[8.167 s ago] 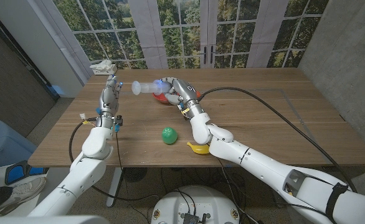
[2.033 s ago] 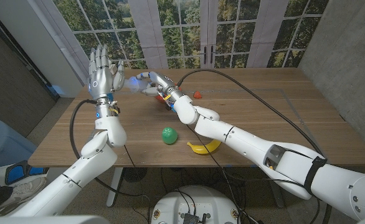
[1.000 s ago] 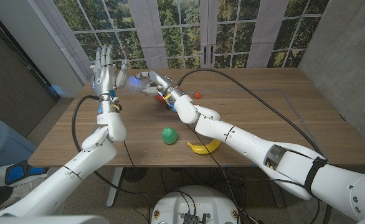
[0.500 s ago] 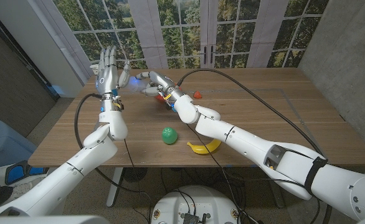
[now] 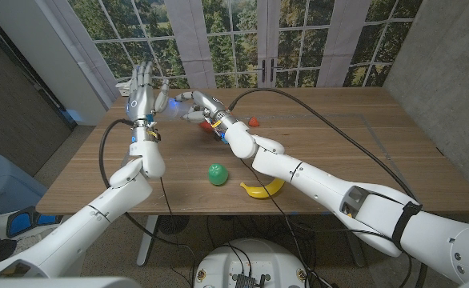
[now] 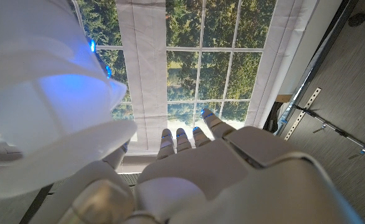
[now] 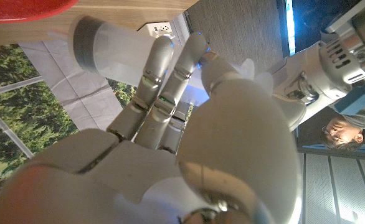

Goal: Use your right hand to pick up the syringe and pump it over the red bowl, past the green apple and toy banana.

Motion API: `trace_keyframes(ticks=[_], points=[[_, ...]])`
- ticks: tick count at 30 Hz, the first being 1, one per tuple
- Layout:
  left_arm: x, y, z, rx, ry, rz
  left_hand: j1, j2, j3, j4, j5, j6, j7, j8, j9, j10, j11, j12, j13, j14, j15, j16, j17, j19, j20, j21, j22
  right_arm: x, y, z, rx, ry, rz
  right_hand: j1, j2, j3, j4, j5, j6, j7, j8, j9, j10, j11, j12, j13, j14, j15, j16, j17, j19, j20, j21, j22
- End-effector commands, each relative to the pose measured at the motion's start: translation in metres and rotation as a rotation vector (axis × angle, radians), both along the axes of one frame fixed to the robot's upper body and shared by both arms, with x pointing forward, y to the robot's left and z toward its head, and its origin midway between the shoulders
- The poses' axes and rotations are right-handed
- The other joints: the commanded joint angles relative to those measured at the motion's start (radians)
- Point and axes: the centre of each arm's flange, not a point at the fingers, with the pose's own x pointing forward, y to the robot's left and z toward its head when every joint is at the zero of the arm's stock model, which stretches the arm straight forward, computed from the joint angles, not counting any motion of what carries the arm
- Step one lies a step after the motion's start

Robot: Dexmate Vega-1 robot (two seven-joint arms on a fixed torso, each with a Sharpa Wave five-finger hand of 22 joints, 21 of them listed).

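Left hand point(image 5: 142, 86), raised with fingers spread and empty, shifts nearer the syringe point(image 5: 177, 103) than a second earlier; right hand point(image 5: 201, 107) remains in place. Right fingers grasp the syringe barrel, held above the worktop point(image 5: 338, 136) beside the red bowl point(image 5: 207, 126), beyond the apple point(image 5: 216, 174) and banana point(image 5: 260, 190). The syringe appears light, rigid, smooth plastic; hold the barrel mid-length, leaving the plunger free.
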Motion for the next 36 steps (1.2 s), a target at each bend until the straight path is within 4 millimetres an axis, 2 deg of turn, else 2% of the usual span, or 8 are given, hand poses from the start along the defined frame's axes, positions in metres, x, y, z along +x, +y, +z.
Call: trace_keyframes(ticks=[1,23,24,27,30,36], points=[[0.004,-0.004,0.001,0.009,0.011,0.01,-0.007,0.083,0.002,0.009,0.006,-0.007,0.0,-0.002,0.006,-0.006,-0.003,0.001,0.002,-0.008,-0.076,0.005,0.0,-0.002,-0.07,-0.003,0.003,0.001,-0.004,0.0,0.005,0.005,0.007,0.055,0.049,0.018,0.013,0.007,0.298,0.137,0.0,0.006,0.321,0.081,0.006,0.125,0.007,0.001,-0.005,0.001,-0.002,-0.093,0.008,-0.001],[-0.003,-0.007,0.002,0.013,0.002,-0.005,-0.005,0.081,0.006,0.01,0.007,-0.008,0.001,-0.001,0.006,-0.005,-0.003,0.001,0.002,-0.008,-0.076,0.004,-0.002,-0.002,-0.073,-0.002,0.003,0.006,-0.007,-0.003,0.002,0.004,-0.014,0.053,0.048,0.021,0.013,0.007,0.297,0.137,-0.005,0.008,0.325,0.08,-0.003,0.132,0.008,0.002,-0.006,0.002,-0.003,-0.093,0.01,-0.001],[-0.004,-0.007,0.003,0.018,0.007,-0.021,-0.005,0.075,0.004,0.008,0.006,-0.007,-0.002,-0.001,0.006,-0.005,-0.004,0.001,0.002,-0.007,-0.077,0.004,-0.002,-0.001,-0.075,-0.002,0.003,0.007,-0.007,-0.003,0.001,0.008,-0.016,0.053,0.048,0.021,0.013,0.007,0.297,0.137,-0.006,0.008,0.325,0.079,-0.003,0.132,0.008,0.001,-0.006,0.002,-0.003,-0.093,0.01,-0.001],[-0.007,-0.009,0.005,0.031,-0.006,-0.037,-0.038,-0.001,-0.039,0.002,-0.007,0.0,-0.021,0.002,0.005,-0.005,-0.022,0.001,0.003,-0.008,-0.093,0.005,0.002,-0.007,-0.085,-0.005,0.003,0.007,-0.007,-0.003,0.004,0.009,-0.02,0.053,0.047,0.021,0.012,0.007,0.296,0.137,-0.006,0.009,0.324,0.079,-0.004,0.133,0.006,0.001,-0.007,0.002,-0.004,-0.093,0.01,-0.001],[-0.011,-0.011,0.005,0.04,-0.022,-0.051,-0.052,-0.023,-0.055,0.002,-0.01,0.0,-0.023,0.001,0.005,-0.005,-0.027,0.001,0.003,-0.01,-0.093,0.005,0.003,-0.011,-0.083,-0.006,0.003,0.008,-0.007,-0.003,0.004,0.002,-0.021,0.053,0.048,0.021,0.013,0.007,0.295,0.138,-0.007,0.01,0.323,0.078,-0.005,0.134,0.006,0.002,-0.007,0.003,-0.004,-0.093,0.01,-0.001],[-0.018,-0.012,0.004,0.011,-0.054,-0.14,-0.067,-0.044,-0.072,0.003,-0.011,0.0,-0.032,0.001,0.005,-0.005,-0.032,0.001,0.003,-0.005,-0.089,0.008,0.003,-0.015,-0.069,-0.007,0.002,0.01,-0.008,-0.003,0.006,0.008,-0.019,0.051,0.049,0.022,0.014,0.007,0.294,0.136,-0.008,0.012,0.322,0.079,-0.009,0.136,0.005,0.002,-0.008,0.004,-0.006,-0.093,0.009,-0.002]])
